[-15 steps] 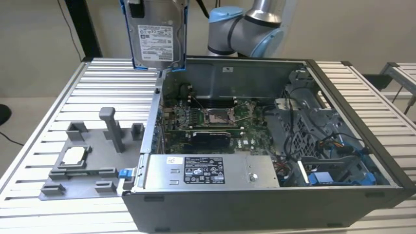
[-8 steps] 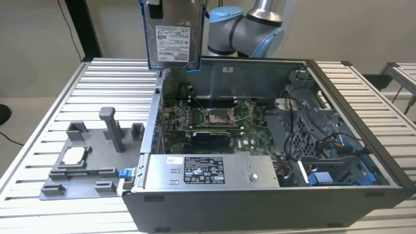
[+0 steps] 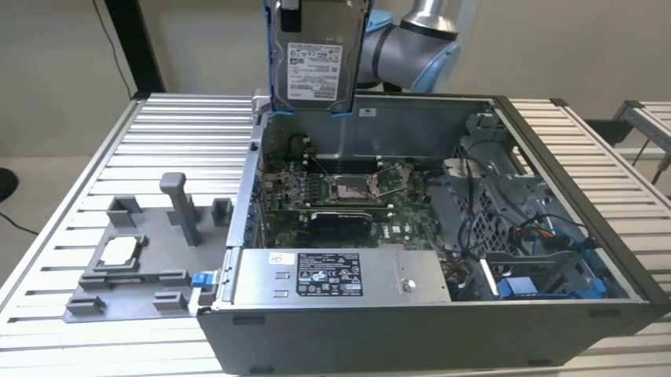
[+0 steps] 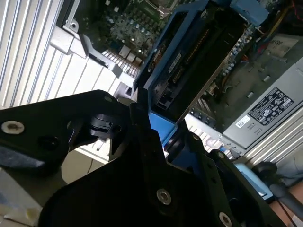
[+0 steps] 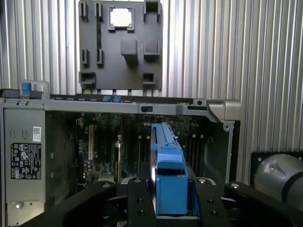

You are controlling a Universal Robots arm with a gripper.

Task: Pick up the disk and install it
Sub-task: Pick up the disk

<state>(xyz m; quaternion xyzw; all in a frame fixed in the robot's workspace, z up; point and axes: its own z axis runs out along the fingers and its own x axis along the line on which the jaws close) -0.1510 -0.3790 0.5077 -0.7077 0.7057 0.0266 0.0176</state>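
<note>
One slatted metal table (image 3: 157, 133), beige wall (image 3: 566, 47), disk (image 3: 314, 71) aloft

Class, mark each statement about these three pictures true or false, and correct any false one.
1. The gripper holds the disk on edge above the open computer case. True.
2. A small square chip lies on the grey fixture plate beside the case. True.
3. The disk lies flat on the fixture plate. False: it is clamped in the gripper.
4. The power-supply box stands outside the case. False: it sits inside, along one wall.
5. The case's side is closed. False: it is open, and the motherboard shows.
</note>
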